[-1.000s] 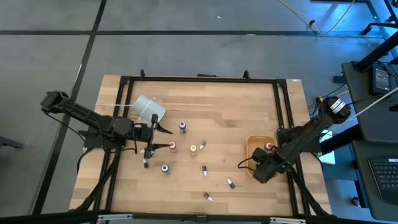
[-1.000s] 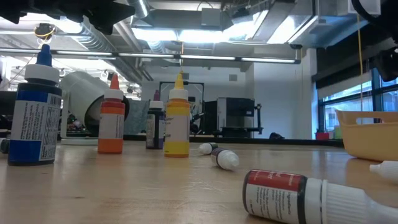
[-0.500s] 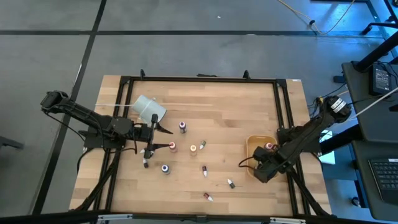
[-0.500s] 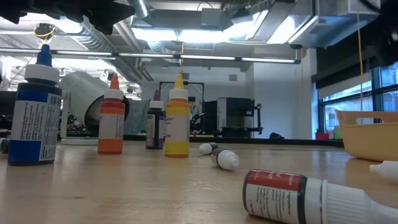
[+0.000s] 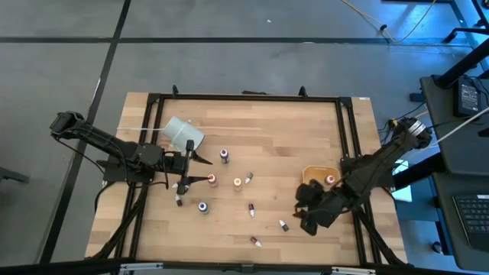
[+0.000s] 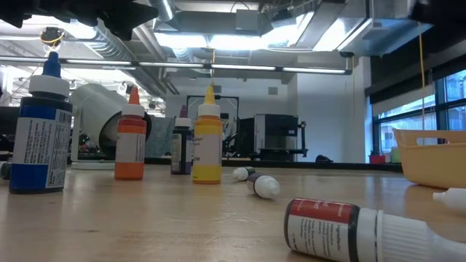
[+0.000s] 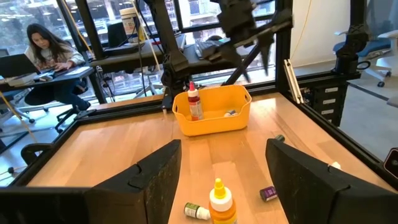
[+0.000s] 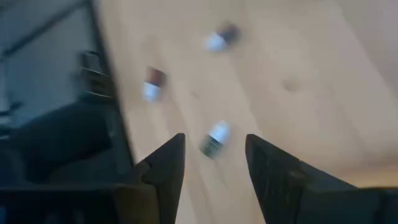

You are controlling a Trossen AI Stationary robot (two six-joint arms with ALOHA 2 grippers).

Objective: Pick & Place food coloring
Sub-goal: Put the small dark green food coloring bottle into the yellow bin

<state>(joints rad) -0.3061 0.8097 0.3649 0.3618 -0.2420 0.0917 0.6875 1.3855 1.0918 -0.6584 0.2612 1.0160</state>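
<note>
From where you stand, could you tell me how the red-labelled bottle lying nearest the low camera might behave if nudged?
The red-labelled bottle lies on its side on the smooth wooden table, so it would probably roll. Its round body likely offers a hand little flat surface. It looks small and plastic, probably light.

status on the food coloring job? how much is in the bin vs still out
Done: a red bottle stands in the yellow bin, with a second bottle lying beside it. In hand: nothing; the right gripper hovers open over the table beside the bin, a lying bottle ahead of it. To go: about nine loose bottles, some near the open, waiting left gripper.
</note>
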